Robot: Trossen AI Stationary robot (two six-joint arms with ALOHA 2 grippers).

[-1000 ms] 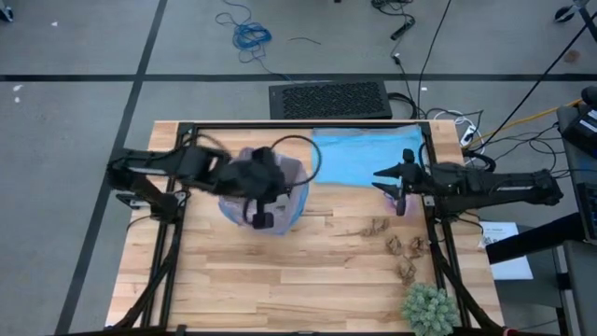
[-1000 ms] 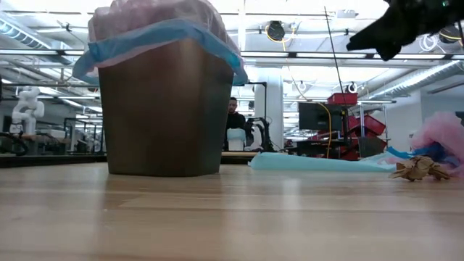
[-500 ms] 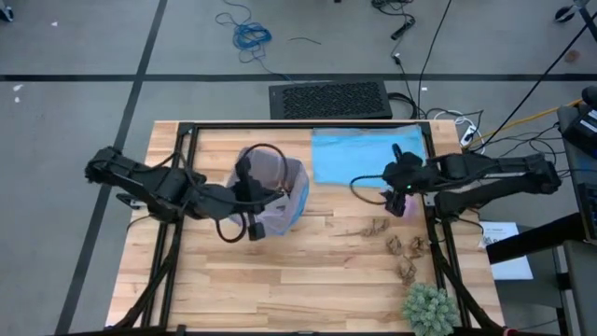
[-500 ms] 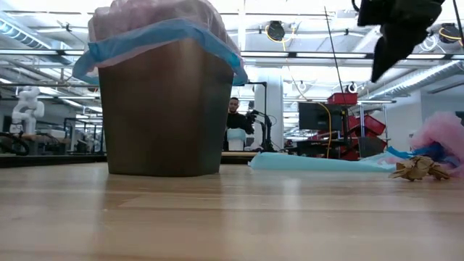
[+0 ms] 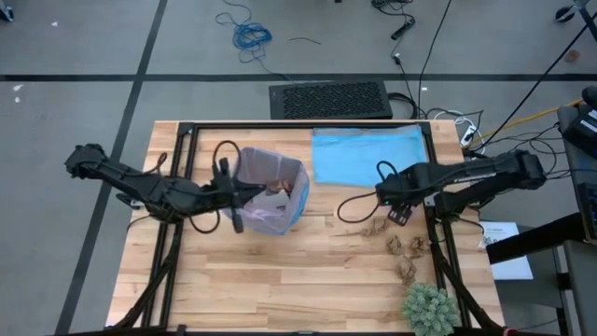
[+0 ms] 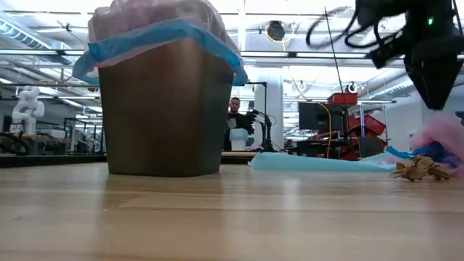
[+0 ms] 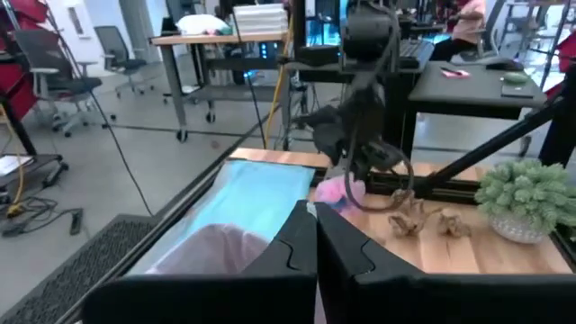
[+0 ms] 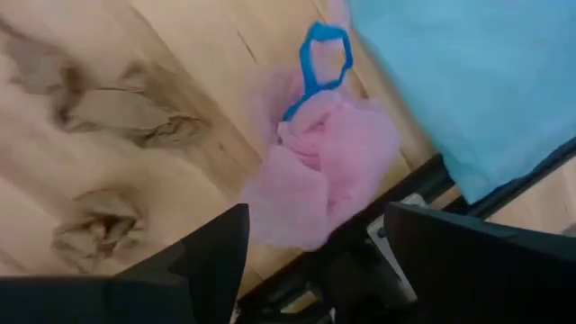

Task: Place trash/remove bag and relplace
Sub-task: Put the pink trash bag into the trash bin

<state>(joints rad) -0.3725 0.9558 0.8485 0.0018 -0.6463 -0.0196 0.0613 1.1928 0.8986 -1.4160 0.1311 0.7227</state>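
Note:
The brown bin (image 6: 165, 109) stands on its base on the table, and the lavender-pink bag (image 5: 270, 213) lines it with a blue band folded over the rim. My left gripper (image 7: 315, 256) is shut and sits at the bin's left rim (image 5: 235, 215). My right gripper (image 8: 315, 270) is open and points down over a small crumpled pink bag with a blue loop (image 8: 324, 175), without touching it. Brown paper wads (image 5: 401, 247) lie on the table on the near side of my right gripper (image 5: 399, 213). Two wads (image 8: 108, 108) also show in the right wrist view. My left gripper hangs shut just above the liner at the bin's left rim (image 7: 216, 252). Its own fingers hide the spot, so I cannot tell whether it touches the liner.
A light blue plastic bag (image 5: 367, 154) lies flat at the table's far edge, right of the bin. A green spiky plant (image 5: 429, 308) stands at the near right corner. A black frame rail (image 5: 431, 201) runs close behind the right gripper. Bare wood (image 5: 280, 275) stretches across the near side.
My left gripper has drawn back from above the bin toward the table's left, ending at the bin's left rim. My right gripper has moved toward the near edge and down, tipping from level to pointing down over the crumpled pink bag.

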